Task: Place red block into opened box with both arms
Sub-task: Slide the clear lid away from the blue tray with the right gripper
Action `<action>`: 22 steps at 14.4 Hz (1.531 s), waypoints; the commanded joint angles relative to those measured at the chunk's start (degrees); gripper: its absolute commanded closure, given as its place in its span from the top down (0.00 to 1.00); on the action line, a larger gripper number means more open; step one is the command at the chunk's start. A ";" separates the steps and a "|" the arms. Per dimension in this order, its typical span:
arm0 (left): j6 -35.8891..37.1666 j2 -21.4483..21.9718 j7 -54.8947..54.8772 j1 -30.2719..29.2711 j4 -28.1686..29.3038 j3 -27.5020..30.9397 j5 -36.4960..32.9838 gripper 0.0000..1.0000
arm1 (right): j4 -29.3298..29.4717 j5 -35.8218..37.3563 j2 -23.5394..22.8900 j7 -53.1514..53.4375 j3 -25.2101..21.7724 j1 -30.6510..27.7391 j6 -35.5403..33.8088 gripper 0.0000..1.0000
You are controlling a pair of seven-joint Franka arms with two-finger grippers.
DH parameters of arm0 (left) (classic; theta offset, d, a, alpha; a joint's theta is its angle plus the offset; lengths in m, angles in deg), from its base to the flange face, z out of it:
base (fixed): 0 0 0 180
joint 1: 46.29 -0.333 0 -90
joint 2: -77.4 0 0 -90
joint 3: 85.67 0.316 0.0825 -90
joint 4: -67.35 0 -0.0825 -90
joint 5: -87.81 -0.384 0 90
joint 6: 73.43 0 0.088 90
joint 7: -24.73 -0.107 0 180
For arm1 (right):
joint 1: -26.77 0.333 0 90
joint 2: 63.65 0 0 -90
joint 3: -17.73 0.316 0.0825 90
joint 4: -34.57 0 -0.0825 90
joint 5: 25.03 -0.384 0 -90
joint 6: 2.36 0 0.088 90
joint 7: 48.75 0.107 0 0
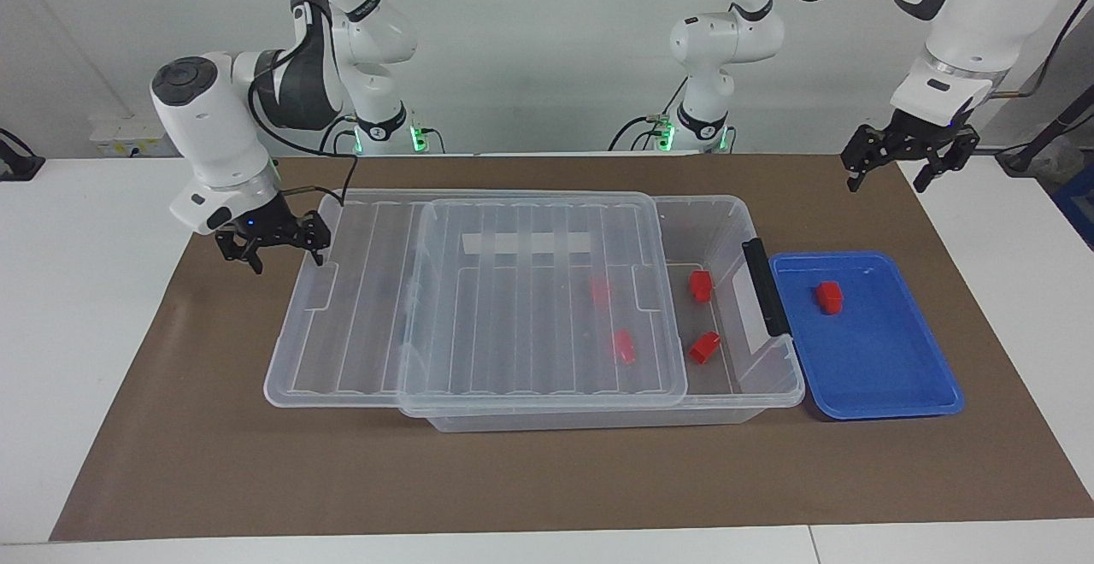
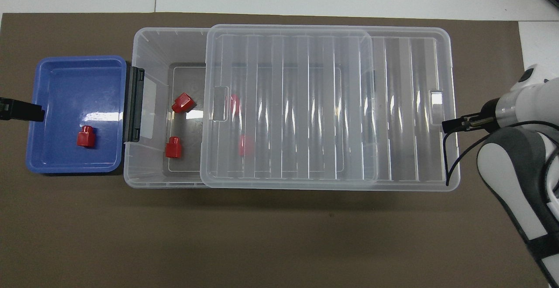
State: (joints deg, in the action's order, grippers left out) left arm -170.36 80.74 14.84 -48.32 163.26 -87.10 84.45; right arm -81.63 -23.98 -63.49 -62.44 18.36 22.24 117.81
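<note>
Brown mat is covering the surface, white wall at my back. Entries as follows.

Box (image 1: 773,393): clear, shallow, lying mid-mat. Its ribbed lid (image 1: 479,308) is sitting slid toward my right arm's end, overhanging the box there and leaving the end by the black handle (image 1: 765,286) uncovered. White label strip (image 1: 526,243) is showing through the lid; I am reading no writing on it. Four red blocks are lying inside: two in the uncovered part (image 1: 701,285) (image 1: 704,347), two more under the lid (image 1: 601,290) (image 1: 623,347).

Tray (image 1: 889,393): blue, touching the box at the handle end. Red block (image 1: 828,296), the one I am after, is resting in it, alone.

Right pincer (image 1: 275,237): spread, at the lid's overhanging edge; I cannot tell whether a finger is hooking the rim. I am judging this arm to be on the opening step, dragging the lid.

Left pincer (image 1: 908,154): spread, holding nothing, waiting above the mat near the tray's corner.

Next move, as I judge it: my left pincer is needing to come down over the tray block, close on its sides, lift it over the handle and release it in the uncovered part of the box.

Writing: pale lettering on my right arm's dark band, partly cut off, unreadable.
</note>
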 commanded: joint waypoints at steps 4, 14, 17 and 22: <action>0.60 0.89 0.58 -0.26 0.68 -0.15 -0.24 1.00 | -1.75 -0.70 1.25 -4.85 0.43 -1.79 0.85 1.00; 0.69 0.89 0.58 -0.26 0.68 -0.15 -0.24 1.00 | -1.40 -0.08 0.81 -11.19 0.34 -4.52 1.20 1.00; 1.13 1.06 0.40 -1.48 0.77 -0.06 -0.24 1.00 | -1.40 0.00 0.81 -11.27 0.25 -5.22 1.12 1.00; 1.57 2.12 0.05 -4.12 2.70 -0.06 -0.07 1.00 | -1.40 0.09 0.81 -11.80 0.25 -5.75 1.03 1.00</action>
State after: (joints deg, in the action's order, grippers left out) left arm -168.93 81.06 14.88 -50.88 163.72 -86.92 84.43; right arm -81.74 -23.92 -63.49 -72.03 18.32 17.55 118.00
